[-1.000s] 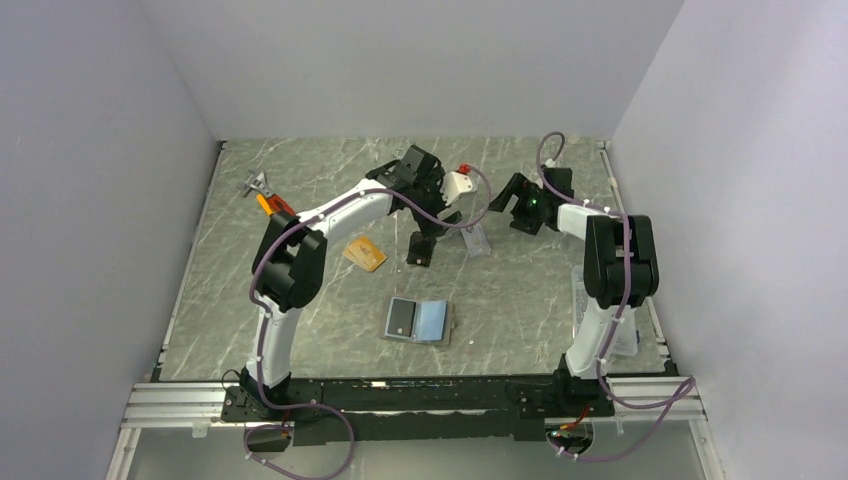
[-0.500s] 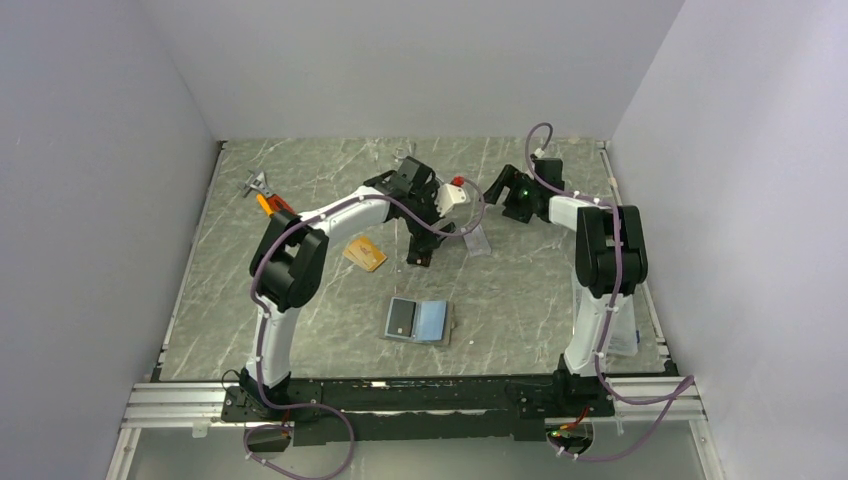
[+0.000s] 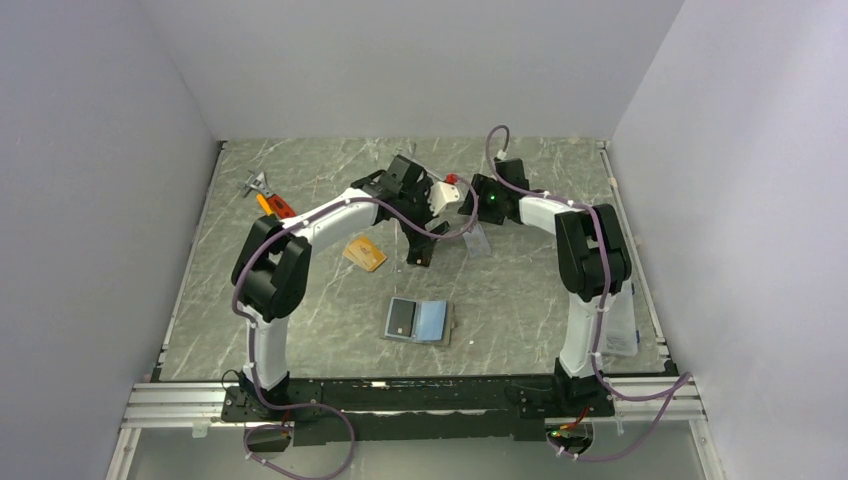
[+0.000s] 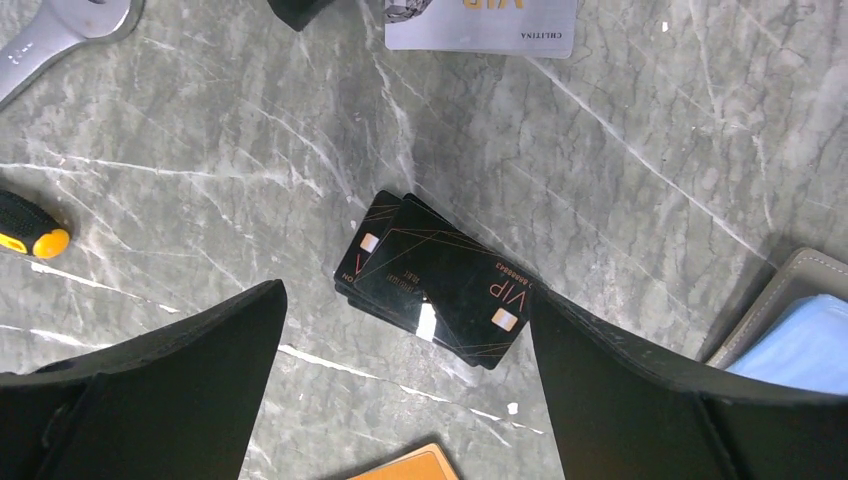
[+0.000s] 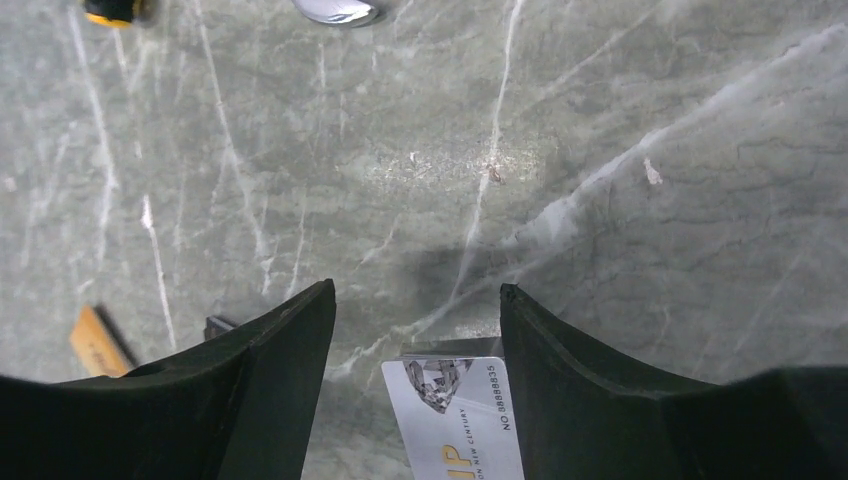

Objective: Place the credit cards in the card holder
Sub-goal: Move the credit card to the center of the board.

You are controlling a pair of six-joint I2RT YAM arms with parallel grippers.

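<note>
overhead, the table (image 3: 300, 330) shows both arms reaching to its far middle, their heads close together. the holder (image 3: 418, 321) lies open and flat, blue-grey side up. it is nearer the bases and well apart from either gripper.

the left gripper (image 4: 403, 300) hangs with fingers spread wide and nothing between them. the black cards (image 4: 435, 290), at least three stacked and slightly fanned, lie flat on the marble directly under the gap. their long axis runs on a shallow diagonal, roughly along the line from one finger to the other. a straight close would therefore likely meet the short ends, and a thin card flat on stone gives little edge to catch. the holder's corner shows past the right-hand finger of this view.

the right gripper (image 5: 415, 295) is likewise spread and empty. the silver card (image 5: 460, 420) lies flat just short of its fingertips, long axis in line with the fingers' reach. so the left arm is nearer the black cards and the right arm nearer the silver.

the orange card (image 3: 365, 253) rests just left of the black cards, apart from them. a wrench (image 4: 60, 35) and a screwdriver (image 4: 30, 235) lie farther left, not in the way. no white card can be made out.
</note>
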